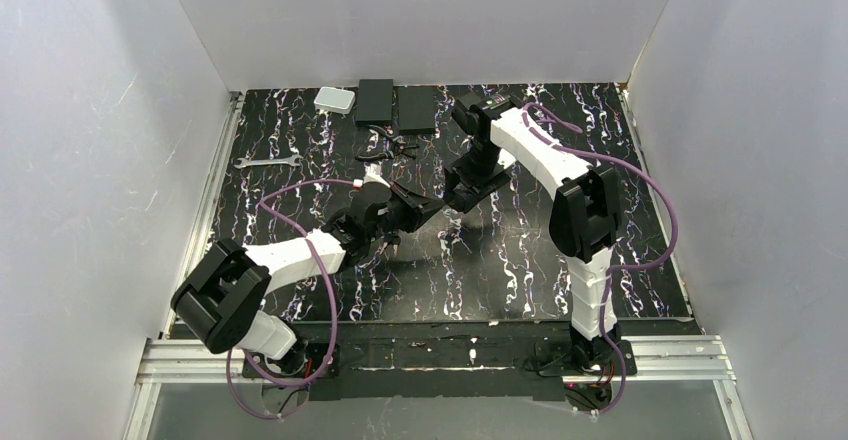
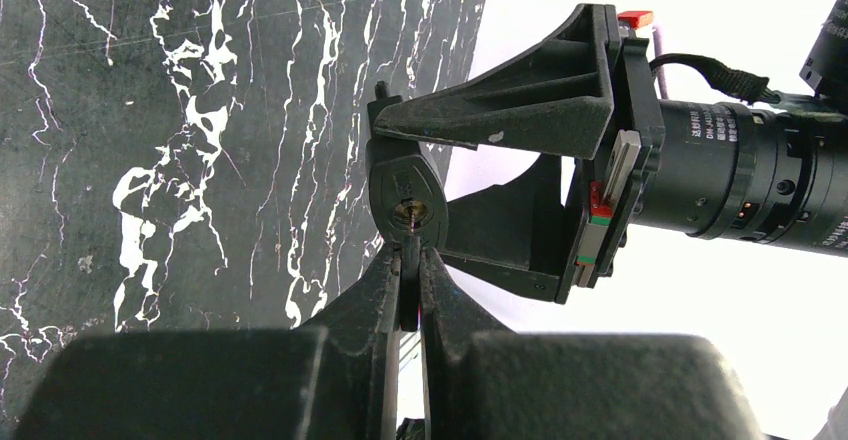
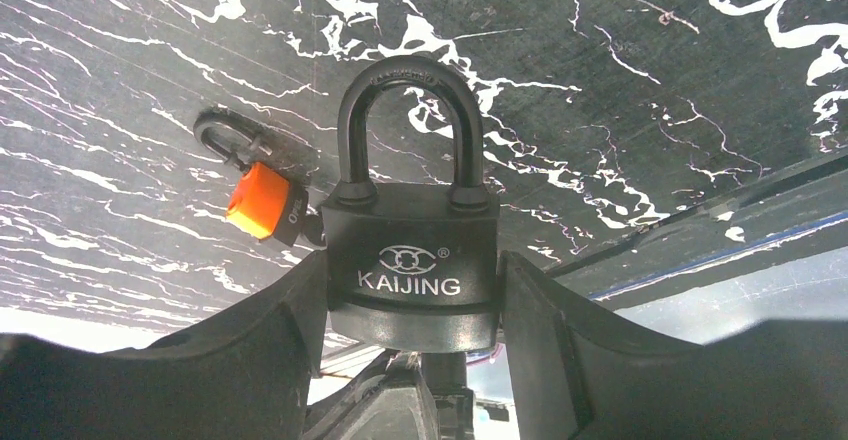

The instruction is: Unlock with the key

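Looking along the left wrist view, I have the left gripper (image 2: 410, 256) pinched almost shut, only a sliver of gap between its fingers. The key (image 2: 411, 302) sits in that gap. I see it as a dark upright strip there, sticking out from between the fingertips toward the keyhole. The fingertips come right up under the padlock (image 2: 402, 195), whose underside faces me with the brassy keyhole (image 2: 408, 214) just above the tips. I cannot tell whether the blade tip has entered the slot or only touches the body below it.

Beyond that, the right gripper (image 3: 410, 280) clamps the padlock by its two flat sides and holds it off the tabletop (image 1: 520, 260), between the two arms. In the right wrist view the shackle (image 3: 410, 120) sits down in both holes, so I judge the lock is not open yet.

By my reckoning both pickups and the rough line-up are done; what remains is seating the blade fully, turning it, and seeing the shackle spring.

A small orange piece (image 3: 260, 203) with a dark loop lies on the tabletop behind the padlock. Farther back lie a wrench (image 1: 268, 162) and some flat boxes (image 1: 375, 100).
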You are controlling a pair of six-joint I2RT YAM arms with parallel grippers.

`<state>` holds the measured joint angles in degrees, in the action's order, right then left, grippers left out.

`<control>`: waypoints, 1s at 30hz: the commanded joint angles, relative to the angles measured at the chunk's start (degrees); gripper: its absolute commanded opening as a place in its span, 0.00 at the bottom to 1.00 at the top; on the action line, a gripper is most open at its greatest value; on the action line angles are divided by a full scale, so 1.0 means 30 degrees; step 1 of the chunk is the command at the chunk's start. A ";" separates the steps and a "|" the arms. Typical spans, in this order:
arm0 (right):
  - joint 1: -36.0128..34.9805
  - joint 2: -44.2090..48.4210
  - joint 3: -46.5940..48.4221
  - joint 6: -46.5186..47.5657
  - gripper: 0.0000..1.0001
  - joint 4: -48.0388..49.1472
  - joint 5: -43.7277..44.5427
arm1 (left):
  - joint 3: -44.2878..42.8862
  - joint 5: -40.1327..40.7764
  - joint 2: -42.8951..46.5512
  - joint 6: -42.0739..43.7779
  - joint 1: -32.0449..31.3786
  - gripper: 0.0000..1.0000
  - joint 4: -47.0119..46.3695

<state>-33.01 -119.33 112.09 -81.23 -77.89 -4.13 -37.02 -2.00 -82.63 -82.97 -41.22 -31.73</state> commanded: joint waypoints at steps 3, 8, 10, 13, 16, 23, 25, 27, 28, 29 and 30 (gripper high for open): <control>-0.0058 0.0195 0.1045 -0.0497 0.01 -0.0175 -0.0715 | -0.0889 -0.0163 -0.0237 0.0707 -0.0213 0.00 -0.0234; -0.0069 0.0243 0.1014 -0.0724 0.01 0.0058 -0.0946 | -0.0801 0.0040 -0.0420 0.0822 -0.0212 0.00 -0.0233; -0.0059 0.0242 0.0972 -0.0789 0.01 0.0101 -0.1102 | -0.0921 0.0158 -0.0595 0.0886 -0.0216 0.00 -0.0238; -0.0093 0.0307 0.0716 -0.0985 0.01 0.0258 -0.1495 | -0.1199 0.0105 -0.0927 0.1265 -0.0217 0.00 -0.0238; -0.0127 0.0429 0.0628 -0.1224 0.01 0.0558 -0.1726 | -0.1236 0.0320 -0.0944 0.1621 -0.0213 0.00 -0.0240; -0.0185 0.0571 0.0464 -0.1667 0.01 0.0941 -0.2426 | -0.1086 0.0270 -0.1156 -0.0164 -0.0186 0.00 -0.0118; -0.0192 0.0623 0.0596 -0.1766 0.01 0.0993 -0.2424 | -0.1142 0.0360 -0.1035 0.0353 -0.0183 0.00 -0.0157; -0.0185 0.0675 0.0728 -0.1810 0.01 0.1020 -0.2444 | -0.1280 0.0402 -0.0711 0.1853 -0.0230 0.00 -0.0169; -0.0189 0.0715 0.0714 -0.1837 0.01 0.1071 -0.2641 | -0.1356 0.0403 -0.0613 0.2622 -0.0243 0.00 -0.0153; -0.0197 0.0729 0.0667 -0.1859 0.01 0.1140 -0.2859 | -0.1400 0.0549 -0.0542 0.3096 -0.0242 0.00 -0.0162; -0.0200 0.0743 0.0623 -0.1882 0.01 0.1224 -0.3056 | -0.1437 0.0989 -0.0516 0.3525 -0.0246 0.00 -0.0157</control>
<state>-32.20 -119.37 112.07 -84.16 -75.83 -3.49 -39.20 -0.40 -85.27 -79.54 -41.06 -32.63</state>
